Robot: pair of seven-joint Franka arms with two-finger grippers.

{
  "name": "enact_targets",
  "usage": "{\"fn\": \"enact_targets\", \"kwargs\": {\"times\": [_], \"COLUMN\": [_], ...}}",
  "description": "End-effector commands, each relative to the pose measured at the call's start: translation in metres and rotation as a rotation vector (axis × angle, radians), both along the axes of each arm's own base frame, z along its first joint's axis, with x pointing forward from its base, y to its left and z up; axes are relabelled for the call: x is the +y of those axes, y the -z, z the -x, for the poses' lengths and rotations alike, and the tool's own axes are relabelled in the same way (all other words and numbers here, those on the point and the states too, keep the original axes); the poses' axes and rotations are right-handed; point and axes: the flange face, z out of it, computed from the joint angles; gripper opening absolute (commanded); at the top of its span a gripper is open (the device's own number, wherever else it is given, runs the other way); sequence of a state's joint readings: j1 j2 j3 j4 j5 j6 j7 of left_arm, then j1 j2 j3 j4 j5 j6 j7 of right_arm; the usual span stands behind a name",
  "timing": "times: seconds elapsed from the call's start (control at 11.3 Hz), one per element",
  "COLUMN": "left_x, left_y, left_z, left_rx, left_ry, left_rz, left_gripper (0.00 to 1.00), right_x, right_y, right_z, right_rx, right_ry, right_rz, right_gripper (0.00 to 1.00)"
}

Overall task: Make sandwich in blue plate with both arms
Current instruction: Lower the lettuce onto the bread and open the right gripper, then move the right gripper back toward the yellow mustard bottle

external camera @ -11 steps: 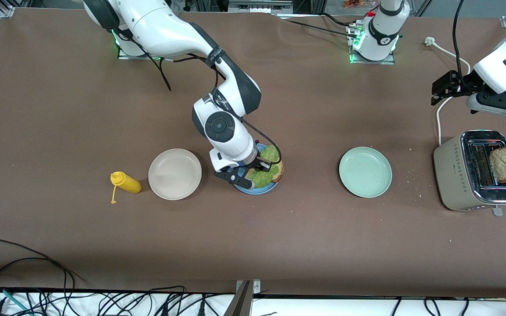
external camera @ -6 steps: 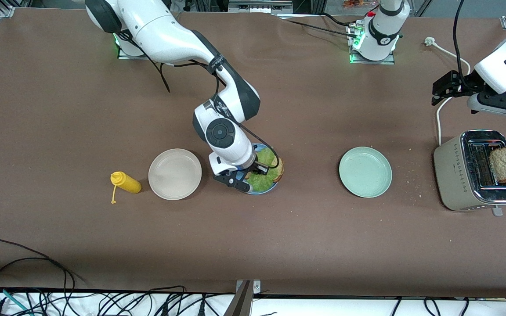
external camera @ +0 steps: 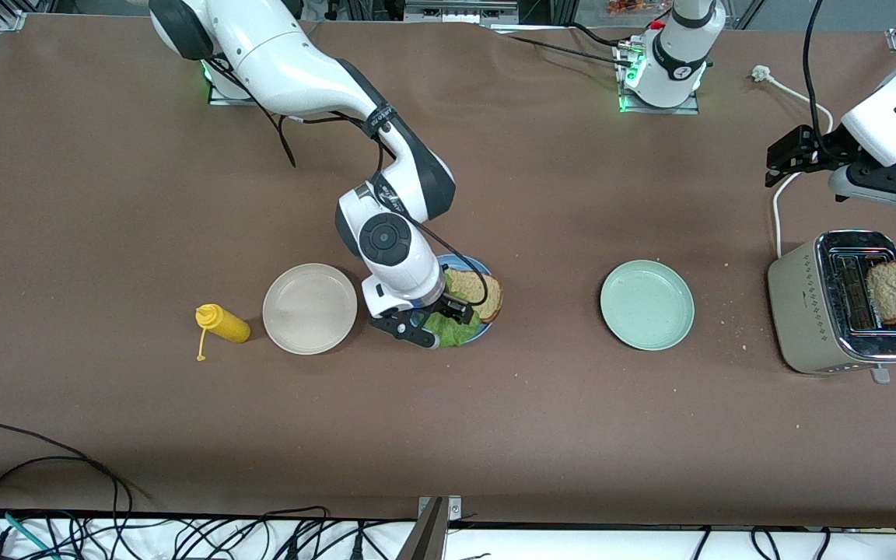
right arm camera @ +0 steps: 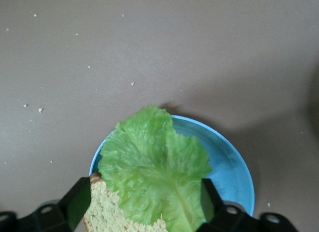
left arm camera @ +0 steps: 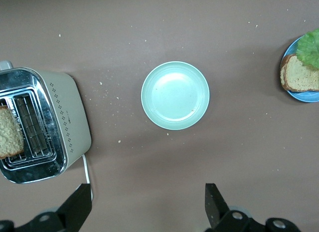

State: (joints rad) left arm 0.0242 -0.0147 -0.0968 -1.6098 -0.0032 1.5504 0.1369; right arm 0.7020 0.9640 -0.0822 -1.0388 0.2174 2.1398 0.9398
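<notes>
The blue plate point(external camera: 485, 272) sits mid-table and holds one brown bread slice point(external camera: 477, 294). A green lettuce leaf point(external camera: 448, 330) lies partly on the slice and over the plate's nearer edge. My right gripper point(external camera: 426, 323) hangs low over the plate, open, with nothing held. In the right wrist view the lettuce point(right arm camera: 154, 167), the bread point(right arm camera: 112, 212) and the plate point(right arm camera: 232, 167) lie under the open gripper point(right arm camera: 143, 212). A second bread slice point(external camera: 893, 289) sticks out of the toaster point(external camera: 813, 311). My left gripper point(external camera: 781, 159) waits open and empty above the table beside the toaster; it shows open in the left wrist view point(left arm camera: 148, 212).
A pale mint-green plate point(external camera: 646, 305) lies empty between the blue plate and the toaster. A cream-white plate point(external camera: 309, 308) and a yellow squeeze bottle point(external camera: 222, 323) lie toward the right arm's end. The toaster's white cable point(external camera: 777, 210) runs up the table. Crumbs lie around the toaster.
My right gripper has shifted toward the cream-white plate and the plate's nearer edge. The lettuce now lies lower on the plate and more of the bread slice shows. The left arm has not moved.
</notes>
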Motion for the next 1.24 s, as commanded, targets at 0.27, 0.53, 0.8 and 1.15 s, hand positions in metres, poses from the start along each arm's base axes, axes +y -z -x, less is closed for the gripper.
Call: {"fn": "enact_targets", "kwargs": {"times": [0.27,0.53,0.8,1.15], "left_x": [0.002,0.002,0.002,0.002], "left_y": [-0.005,-0.005,-0.004,-0.003], "left_z": [0.001,0.001,0.000,0.000], "left_rx": [-0.006,-0.006,-0.004,-0.003], "left_ry": [-0.003,-0.003,-0.003,-0.003], "left_rz": [0.006,0.006,0.006,0.006], "left_gripper": [1.00,1.00,1.00,1.00], "right_x": [-0.048,-0.116,-0.183,-0.287], "right_y": [-0.054,-0.086,-0.106,-0.124], "right_z": [-0.022,-0.030,-0.039,-0.046], "right_rx": [0.007,0.028,0.029,0.004], "right_ry": [-0.120,-0.288,-0.577,-0.936], "right_rz": [0.009,-0.015,-0.023,-0.057], "right_gripper": [1.00,1.00,1.00,1.00]}}
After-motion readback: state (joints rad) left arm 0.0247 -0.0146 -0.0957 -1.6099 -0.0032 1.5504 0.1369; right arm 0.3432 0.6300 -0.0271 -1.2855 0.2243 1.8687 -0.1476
